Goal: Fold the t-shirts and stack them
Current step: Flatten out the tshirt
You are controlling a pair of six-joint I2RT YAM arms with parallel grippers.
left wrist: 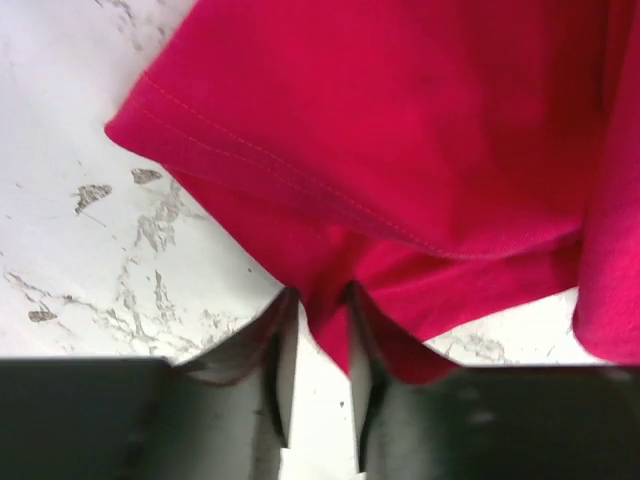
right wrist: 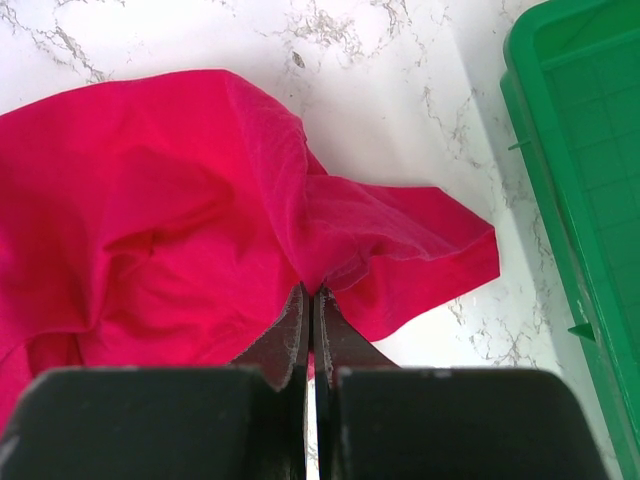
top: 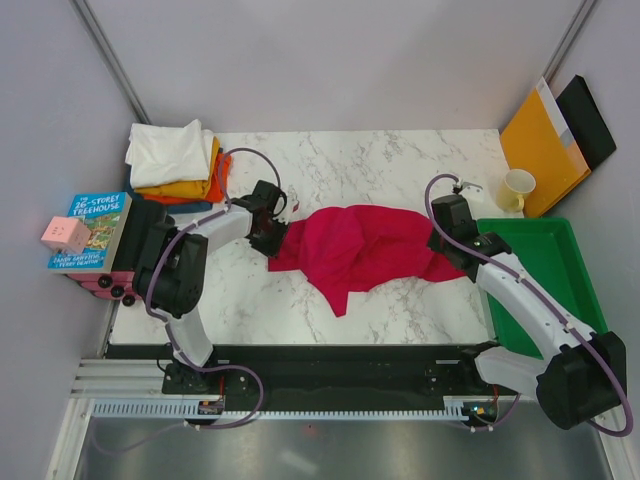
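A large crimson red t-shirt lies crumpled across the middle of the marble table. My left gripper is at its left end. In the left wrist view its jaws stand a little apart around a low point of the red cloth, with bare table showing in the gap, so the left gripper is open. My right gripper is shut on a bunched fold at the shirt's right end, its fingertips pinching the cloth. Folded t-shirts sit stacked at the back left, a white one on top of yellow-orange and orange ones.
A green tray stands at the right edge, close to my right arm, its rim in the right wrist view. Behind it are a cream cup and an orange-yellow envelope. A book and a pink block lie left of the table.
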